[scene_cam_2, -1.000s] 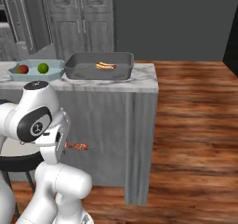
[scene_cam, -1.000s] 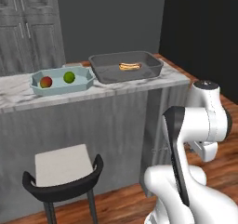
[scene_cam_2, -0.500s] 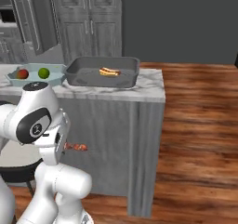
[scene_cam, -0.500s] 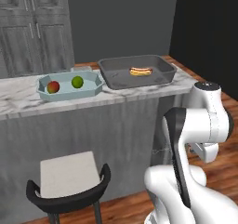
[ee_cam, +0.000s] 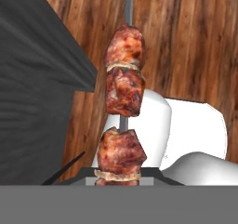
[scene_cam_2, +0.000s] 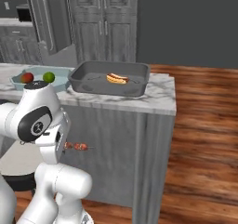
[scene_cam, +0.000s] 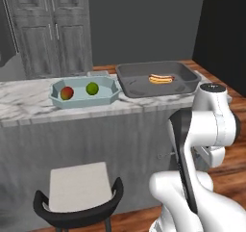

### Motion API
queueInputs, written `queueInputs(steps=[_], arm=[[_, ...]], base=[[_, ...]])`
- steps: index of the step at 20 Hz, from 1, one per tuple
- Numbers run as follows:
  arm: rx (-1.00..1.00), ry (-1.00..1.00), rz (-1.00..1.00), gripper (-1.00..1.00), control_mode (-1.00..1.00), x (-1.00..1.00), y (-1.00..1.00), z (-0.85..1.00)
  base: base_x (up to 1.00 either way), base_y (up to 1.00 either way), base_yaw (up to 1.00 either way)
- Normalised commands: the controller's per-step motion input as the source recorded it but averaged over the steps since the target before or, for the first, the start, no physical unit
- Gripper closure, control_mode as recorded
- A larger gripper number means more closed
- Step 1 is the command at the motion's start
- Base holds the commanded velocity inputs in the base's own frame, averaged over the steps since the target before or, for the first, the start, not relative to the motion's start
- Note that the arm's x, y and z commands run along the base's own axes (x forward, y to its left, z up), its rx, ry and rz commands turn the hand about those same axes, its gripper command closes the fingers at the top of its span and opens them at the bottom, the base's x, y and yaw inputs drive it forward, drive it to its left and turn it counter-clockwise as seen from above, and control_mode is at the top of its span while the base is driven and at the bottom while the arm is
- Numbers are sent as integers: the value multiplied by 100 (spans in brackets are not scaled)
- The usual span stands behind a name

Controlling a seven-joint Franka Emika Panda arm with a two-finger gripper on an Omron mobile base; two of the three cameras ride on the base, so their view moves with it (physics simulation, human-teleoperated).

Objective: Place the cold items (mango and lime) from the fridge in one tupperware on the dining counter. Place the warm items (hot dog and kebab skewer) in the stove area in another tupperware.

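Clamped in the dark two-finger gripper [ee_cam: 118, 181] is a brown meat kebab skewer [ee_cam: 122, 121], held low beside the white marble dining counter's [scene_cam_2: 160, 97] dark side. Bare floor of the dark grey rectangular tray [scene_cam_2: 93, 76] is seen left of the hot dog [scene_cam_2: 117, 78].

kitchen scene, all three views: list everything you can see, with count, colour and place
dining counter: one, white grey-veined marble top, dark grey sides, ahead of the robot
pale tupperware: one, blue-green, eight-sided, on the counter
mango: one, red and green, in the pale tupperware
lime: one, bright green, beside the mango in the same tray
dark tupperware: one, dark grey, rectangular, on the counter beside the pale one
hot dog: one, in the dark tupperware
kebab skewer: one, brown-red meat chunks, held low beside the counter
stool: one, pale seat, black back, in front of the counter
cabinets: grey, panelled, behind the counter
floor: brown wood
gripper: one, shut on the kebab skewer
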Motion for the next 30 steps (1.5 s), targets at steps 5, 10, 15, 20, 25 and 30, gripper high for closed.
queueInputs(steps=[5,10,15,20,25,30], arm=[[0,0,0,100,100,0,0,0],[0,0,0,100,100,0,0,0],[0,0,0,100,100,0,0,0],[0,1,1,100,-100,0,0,1],[0,8,1,100,-100,-15,-8,44],[0,-1,1,100,-100,-30,0,97]], base=[[12,0,5],[21,0,0],[20,0,0],[7,0,0],[0,0,0],[0,0,0]])
